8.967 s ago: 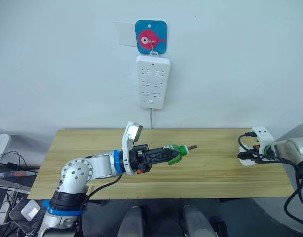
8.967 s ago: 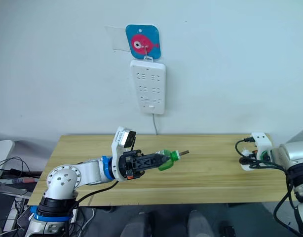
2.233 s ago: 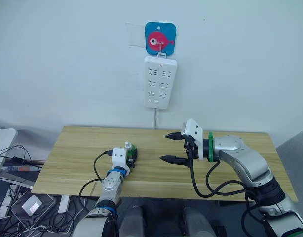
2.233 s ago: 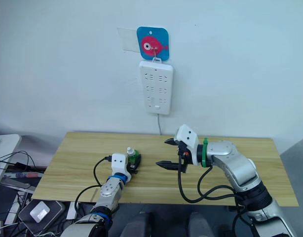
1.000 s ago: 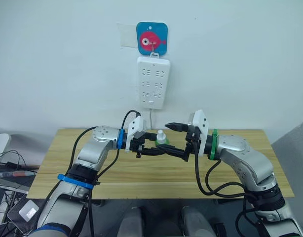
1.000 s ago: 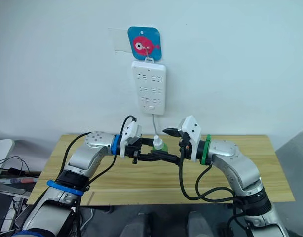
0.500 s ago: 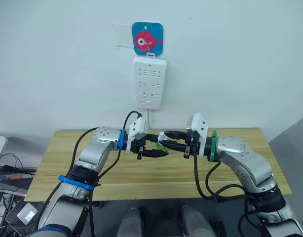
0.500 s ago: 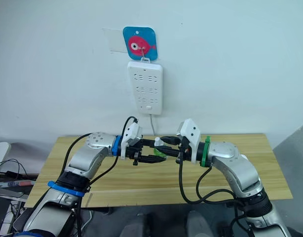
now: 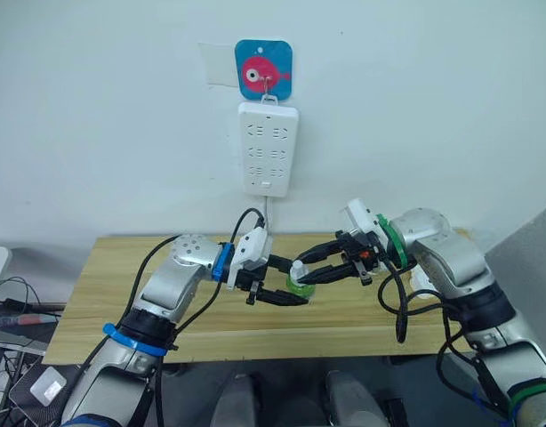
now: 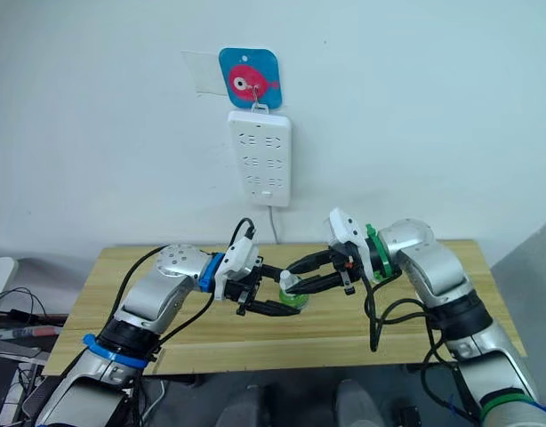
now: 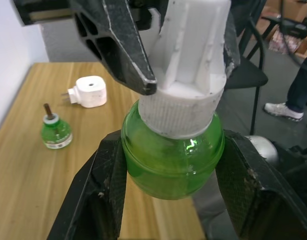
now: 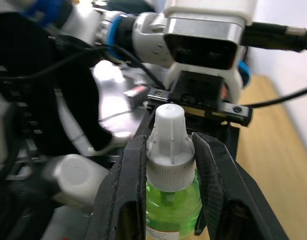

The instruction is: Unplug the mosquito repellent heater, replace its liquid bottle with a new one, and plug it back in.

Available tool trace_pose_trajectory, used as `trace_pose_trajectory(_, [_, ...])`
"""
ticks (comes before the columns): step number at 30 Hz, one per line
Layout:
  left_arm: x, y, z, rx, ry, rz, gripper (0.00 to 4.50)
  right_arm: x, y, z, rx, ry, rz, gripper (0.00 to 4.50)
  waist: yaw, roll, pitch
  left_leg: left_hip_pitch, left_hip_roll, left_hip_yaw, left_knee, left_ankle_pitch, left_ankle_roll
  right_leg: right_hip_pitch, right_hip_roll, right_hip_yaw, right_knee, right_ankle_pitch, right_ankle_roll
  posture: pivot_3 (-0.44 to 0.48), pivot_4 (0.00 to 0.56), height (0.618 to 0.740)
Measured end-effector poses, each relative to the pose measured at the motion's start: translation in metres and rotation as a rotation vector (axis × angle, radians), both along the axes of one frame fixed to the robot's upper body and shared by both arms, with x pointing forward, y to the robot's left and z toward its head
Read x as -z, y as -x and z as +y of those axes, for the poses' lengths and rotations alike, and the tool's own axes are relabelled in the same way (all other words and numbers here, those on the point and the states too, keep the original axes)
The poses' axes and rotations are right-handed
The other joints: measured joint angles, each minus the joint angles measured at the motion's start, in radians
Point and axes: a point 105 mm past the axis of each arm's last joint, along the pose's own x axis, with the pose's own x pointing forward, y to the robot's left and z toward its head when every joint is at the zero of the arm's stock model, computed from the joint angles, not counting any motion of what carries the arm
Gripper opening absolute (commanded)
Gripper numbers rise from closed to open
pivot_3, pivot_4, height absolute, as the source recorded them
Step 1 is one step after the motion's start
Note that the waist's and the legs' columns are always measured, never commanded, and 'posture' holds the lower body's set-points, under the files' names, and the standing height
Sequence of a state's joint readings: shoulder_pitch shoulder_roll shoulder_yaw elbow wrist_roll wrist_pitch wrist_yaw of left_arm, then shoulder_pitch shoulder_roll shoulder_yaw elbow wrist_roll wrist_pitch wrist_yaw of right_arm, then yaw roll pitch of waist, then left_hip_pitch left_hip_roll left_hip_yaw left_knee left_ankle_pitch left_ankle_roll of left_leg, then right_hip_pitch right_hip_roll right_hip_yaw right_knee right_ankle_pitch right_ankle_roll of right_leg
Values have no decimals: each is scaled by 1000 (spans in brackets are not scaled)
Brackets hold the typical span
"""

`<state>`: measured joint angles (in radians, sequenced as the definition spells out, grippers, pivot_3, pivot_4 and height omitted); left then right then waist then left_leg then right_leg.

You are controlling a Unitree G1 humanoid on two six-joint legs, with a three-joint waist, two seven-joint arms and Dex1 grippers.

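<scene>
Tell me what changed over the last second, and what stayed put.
The right tool has closed in from open around the white cap of the green bottle, gripping it. The left tool keeps clamping the bottle's body, held above the table. The heater and the other bottle lie on the table; the power strip hangs unchanged on the wall.

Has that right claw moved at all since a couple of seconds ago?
Yes. The right gripper had its jaws open over the table, away from the green bottle; it has come in toward the left gripper and clamped the white cap.
</scene>
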<state>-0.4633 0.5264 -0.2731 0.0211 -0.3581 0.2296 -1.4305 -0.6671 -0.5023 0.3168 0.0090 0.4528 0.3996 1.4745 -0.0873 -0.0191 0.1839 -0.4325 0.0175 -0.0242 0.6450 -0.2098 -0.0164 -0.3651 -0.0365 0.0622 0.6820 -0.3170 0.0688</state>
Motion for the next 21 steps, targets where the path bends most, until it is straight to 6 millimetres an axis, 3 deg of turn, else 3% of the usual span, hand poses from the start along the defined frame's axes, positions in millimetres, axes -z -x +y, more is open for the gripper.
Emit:
trace_pose_trajectory(4, [2,3,1,-3,-8,13,2200,-1,4,-3,-49,14,5,2259,8,0,0,0,2,0,0,0,0,0,-1,0,0,0,0,-67,154,740])
trace_pose_trajectory(10, [5,-2,5,-43,-19,24,2200,2,10,-24,-12,59,13,4352,10,0,0,0,2,0,0,0,0,0,-1,-1,0,0,0,-79,150,740])
trace_pose_trajectory(15, [8,-11,10,-98,-15,36,2200,6,8,-39,198,35,-22,4478,8,0,0,0,3,1,0,0,0,0,0,0,0,0,0,-86,149,740])
trace_pose_trajectory(21, [2,-25,10,-175,26,6,2200,6,6,-21,447,-71,-71,4478,4,0,0,0,5,2,0,0,0,-1,2,0,1,0,0,-96,144,740])
